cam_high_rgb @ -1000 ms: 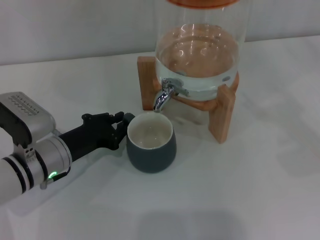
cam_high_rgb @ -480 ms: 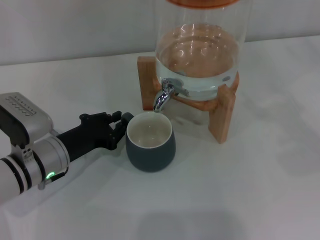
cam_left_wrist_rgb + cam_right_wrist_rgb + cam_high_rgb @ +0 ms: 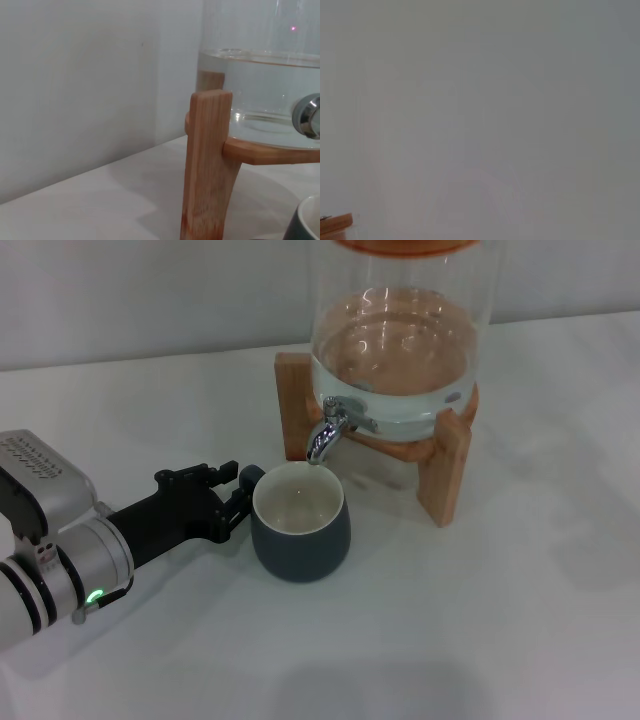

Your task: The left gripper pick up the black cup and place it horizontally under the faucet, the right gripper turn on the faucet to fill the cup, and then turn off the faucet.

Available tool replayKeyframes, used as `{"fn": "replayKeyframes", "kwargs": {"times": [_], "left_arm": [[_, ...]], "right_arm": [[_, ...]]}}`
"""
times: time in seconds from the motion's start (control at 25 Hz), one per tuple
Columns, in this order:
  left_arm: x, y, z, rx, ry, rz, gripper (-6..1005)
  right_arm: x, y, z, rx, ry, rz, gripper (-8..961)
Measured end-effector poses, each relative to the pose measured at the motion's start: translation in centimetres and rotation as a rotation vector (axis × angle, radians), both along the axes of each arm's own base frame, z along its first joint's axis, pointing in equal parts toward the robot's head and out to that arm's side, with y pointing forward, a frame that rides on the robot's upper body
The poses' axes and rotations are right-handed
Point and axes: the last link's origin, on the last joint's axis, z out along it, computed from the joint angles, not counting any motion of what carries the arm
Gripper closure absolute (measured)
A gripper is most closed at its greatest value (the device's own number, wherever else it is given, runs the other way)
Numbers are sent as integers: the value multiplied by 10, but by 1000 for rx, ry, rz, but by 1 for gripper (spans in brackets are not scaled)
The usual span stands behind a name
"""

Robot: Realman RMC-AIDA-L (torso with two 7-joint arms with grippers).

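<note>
Cup placement looks finished in the head view: the black cup [image 3: 300, 523] stands upright on the white table [image 3: 480, 630], its cream inside empty and dry as far as can be seen, its rim just below and in front of the spout of the faucet [image 3: 331, 429]. The left gripper [image 3: 232, 498] lies low on the robot's left of the cup, its fingers [image 3: 222, 472] at the handle side and apparently spread; whether they touch the handle cannot be told, so I judge the release step to be in hand. The faucet juts from the glass dispenser [image 3: 400, 350], which holds water and sits on a wooden stand [image 3: 440, 470]. No stream falls from the spout.

Left wrist view shows the stand's upright [image 3: 206, 165] close up, the water-filled glass above it, a sliver of the chrome fitting [image 3: 309, 116] and a corner of the cup's rim [image 3: 306, 220]. None of the gripper itself appears.

Right wrist view gives almost only blank grey wall, with a scrap of wood [image 3: 335, 224] at one corner. The right gripper appears in no view.

Next, by my reading, the left arm should draw clear without nudging the cup, and the right gripper must reach the lever to open it.

No brand, label or legible writing is visible anywhere.
</note>
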Motion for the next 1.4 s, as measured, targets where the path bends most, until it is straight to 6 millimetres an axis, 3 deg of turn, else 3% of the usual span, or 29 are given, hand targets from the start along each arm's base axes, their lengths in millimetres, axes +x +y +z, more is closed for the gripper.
{"fn": "replayKeyframes", "kwargs": {"times": [0.52,1.4], "left_arm": [[-2,-6,0,-20,-2,-20,660],[-19,-16,26,64,-72,-32,643]], "right_arm": [[5,-3,2,13,16,-11,197],[4,0,2,16,11,-9,197]]}}
